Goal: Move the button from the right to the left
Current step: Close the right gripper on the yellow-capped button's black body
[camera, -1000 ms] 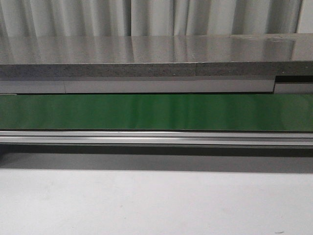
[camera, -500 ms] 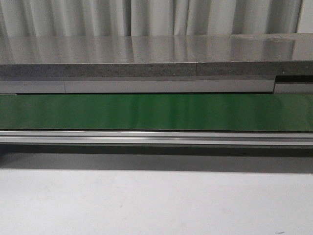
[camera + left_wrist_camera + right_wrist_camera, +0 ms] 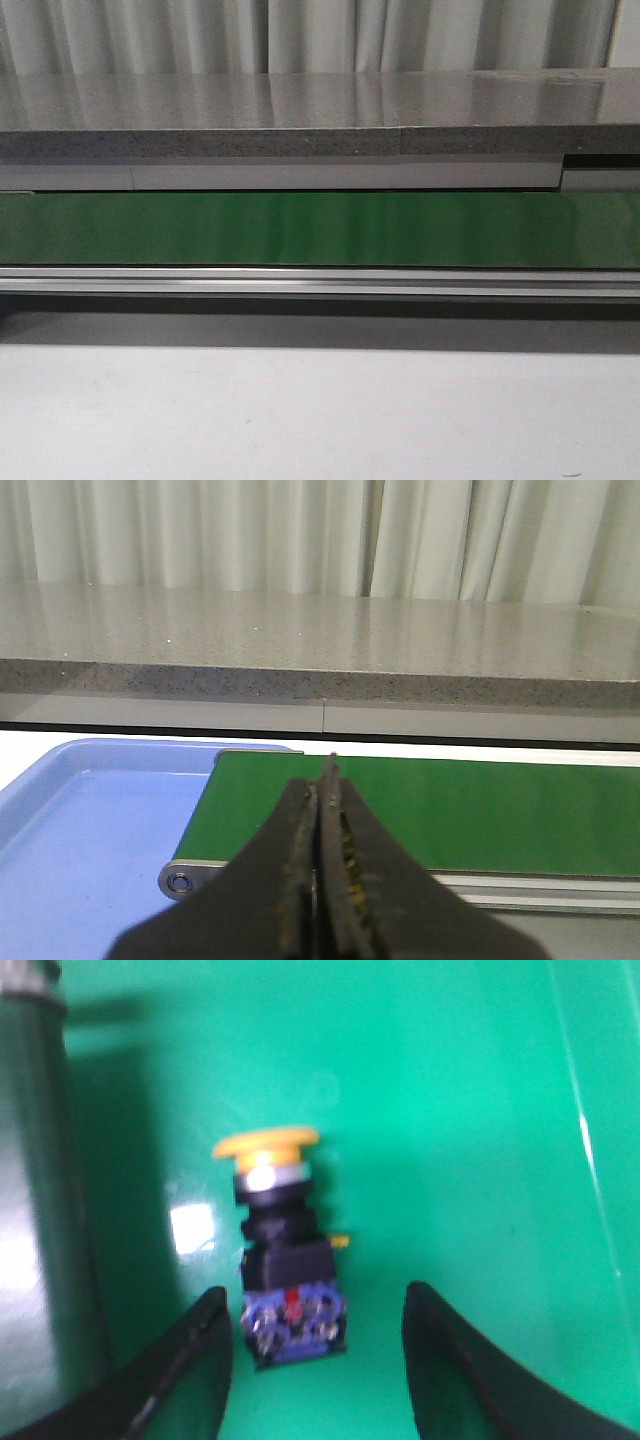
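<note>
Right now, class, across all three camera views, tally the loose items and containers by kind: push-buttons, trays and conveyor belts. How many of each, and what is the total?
Orange-yellow-capped push-button with black body: 1
Light blue plastic tray: 1
Green conveyor belt: 1
Total: 3

- Pale curtains (image 3: 320, 35) with long folds are seen hanging at the back.
- A shiny grey stone counter (image 3: 300, 100) is seen in front of them.
- Soft light is mirrored on the counter top.
</note>
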Robot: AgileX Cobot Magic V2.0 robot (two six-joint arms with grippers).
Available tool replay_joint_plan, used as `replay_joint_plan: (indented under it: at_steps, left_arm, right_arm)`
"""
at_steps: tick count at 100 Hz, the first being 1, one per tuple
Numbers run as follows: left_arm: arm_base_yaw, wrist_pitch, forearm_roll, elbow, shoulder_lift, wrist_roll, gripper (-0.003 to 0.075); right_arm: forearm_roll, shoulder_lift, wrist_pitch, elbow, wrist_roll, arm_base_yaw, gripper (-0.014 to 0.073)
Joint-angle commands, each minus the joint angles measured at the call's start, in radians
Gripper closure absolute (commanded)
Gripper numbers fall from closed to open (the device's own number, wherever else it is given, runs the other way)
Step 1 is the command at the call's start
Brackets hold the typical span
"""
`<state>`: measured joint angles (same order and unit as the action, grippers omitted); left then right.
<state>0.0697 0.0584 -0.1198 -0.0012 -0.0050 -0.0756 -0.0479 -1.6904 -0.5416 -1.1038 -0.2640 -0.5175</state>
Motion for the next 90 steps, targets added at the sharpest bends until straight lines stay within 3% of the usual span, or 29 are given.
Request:
replay_joint_plan:
  at_steps: [1,18,37,75,79,90]
  left_arm:
    - [0.005,-0.074,-0.002,0.046,-0.032,0.01,0.0741]
    - [0.005,-0.074,-0.002,0.046,-0.032,0.01,0.0741]
    - [0.005,-0.074,-0.002,0.046,-0.032,0.01,0.0741]
    - [0.005,-0.074,-0.002,0.046,-0.032,0.01,0.0741]
    - [0.005,-0.074,-0.002,0.046,-0.032,0.01,0.0741]
    - [0.005,-0.074,-0.002,0.046,-0.032,0.01,0.0741]
  right_arm:
    - [-0.004,-0.005,-0.028,-0.087,-0.019,-0.004,0.0203]
    - [-0.013,-0.076,-0.162,-0.165,-0.087,-0.004,0.0197]
    - [-0.052,-0.109,-0.162,-0.172,-0.163,-0.004,0.0197]
    - [-0.059,-0.203,-0.146,-0.172,-0.179,-0.004,0.0205]
    - [-0.059,-0.206,-0.146,-0.172,-0.179,-0.004,0.0227]
    - [-0.061,-0.201,-0.147,-0.176,-0.179,-0.004,0.04]
